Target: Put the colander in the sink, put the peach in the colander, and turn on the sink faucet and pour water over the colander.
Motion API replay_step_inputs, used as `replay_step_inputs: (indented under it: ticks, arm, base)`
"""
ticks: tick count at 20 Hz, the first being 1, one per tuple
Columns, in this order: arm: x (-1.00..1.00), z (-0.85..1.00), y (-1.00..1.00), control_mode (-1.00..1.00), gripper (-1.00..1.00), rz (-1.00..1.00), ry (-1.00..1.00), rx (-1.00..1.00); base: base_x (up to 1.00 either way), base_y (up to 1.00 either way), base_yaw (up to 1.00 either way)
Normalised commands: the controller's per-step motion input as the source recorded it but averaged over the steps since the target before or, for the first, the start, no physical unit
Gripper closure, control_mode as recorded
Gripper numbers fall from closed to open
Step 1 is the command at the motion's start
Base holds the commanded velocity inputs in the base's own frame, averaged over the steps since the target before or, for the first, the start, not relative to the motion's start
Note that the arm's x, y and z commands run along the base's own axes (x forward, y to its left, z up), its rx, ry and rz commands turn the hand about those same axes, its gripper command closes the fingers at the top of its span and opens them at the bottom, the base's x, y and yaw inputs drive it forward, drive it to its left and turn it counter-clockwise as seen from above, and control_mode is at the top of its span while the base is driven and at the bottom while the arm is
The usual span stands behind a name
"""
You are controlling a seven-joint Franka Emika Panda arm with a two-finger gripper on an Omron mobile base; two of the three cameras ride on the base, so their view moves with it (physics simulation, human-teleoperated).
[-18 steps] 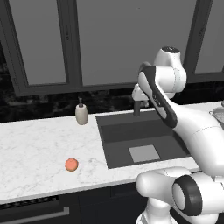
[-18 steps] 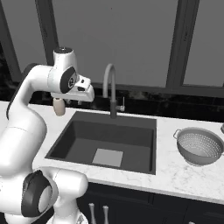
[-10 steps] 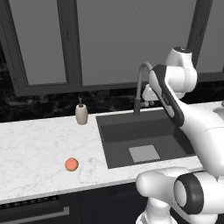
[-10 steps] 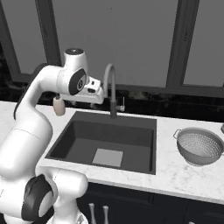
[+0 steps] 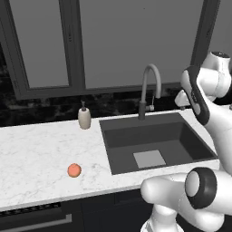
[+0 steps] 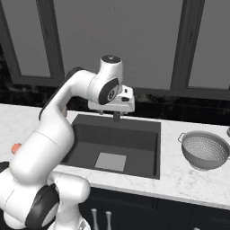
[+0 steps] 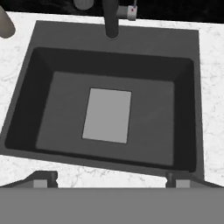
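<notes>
The sink (image 5: 156,140) is the landmark here: a dark grey rectangular basin set into the white marble tabletop (image 5: 36,154), with a lighter grey square at its bottom. In the hand view the sink (image 7: 113,109) lies straight below the camera, and the gripper (image 7: 111,178) hangs above its near edge with its two dark fingertips (image 7: 43,177) standing far apart, wide open and holding nothing.

At the back rim of the sink rises the sink faucet (image 5: 148,90), a grey gooseneck with its arched spout over the basin and a small lever at its side.

The peach (image 5: 74,170) lies on the tabletop well to the left of the sink, near the front edge, apart from everything else. A beige soap dispenser (image 5: 84,118) stands upright just beyond the sink's back left corner.

In the right base view the colander (image 6: 205,149), a silvery perforated bowl, sits upright on the tabletop to the right of the sink, near but not touching its rim. The arm reaches over the back of the sink (image 6: 114,143) in that view, the hand pointing down at the basin.
</notes>
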Motion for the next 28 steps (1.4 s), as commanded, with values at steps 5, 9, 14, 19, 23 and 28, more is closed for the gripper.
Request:
replay_step_inputs:
  ticks: [5, 9, 14, 19, 23, 28]
  arm:
    - [0.03, -0.22, -0.88, -1.00, -1.00, 0.02, 0.00, 0.00]
    - [0.23, -0.26, -0.73, -1.00, -1.00, 0.00, 0.00, -0.06]
    - [0.35, -0.63, -0.69, -1.00, -1.00, 0.00, 0.00, -0.15]
    - [0.44, -0.80, -0.61, -1.00, -1.00, 0.00, 0.00, -0.18]
    - [0.44, -0.55, -0.42, -1.00, -1.00, 0.00, 0.00, -0.10]
    - [0.42, -0.32, -0.38, -1.00, -1.00, 0.00, 0.01, -0.02]
  base:
    - [0.00, 0.00, 0.00]
    - [0.00, 0.00, 0.00]
    - [0.00, 0.00, 0.00]
    - [0.00, 0.00, 0.00]
    - [0.00, 0.00, 0.00]
    - [0.00, 0.00, 0.00]
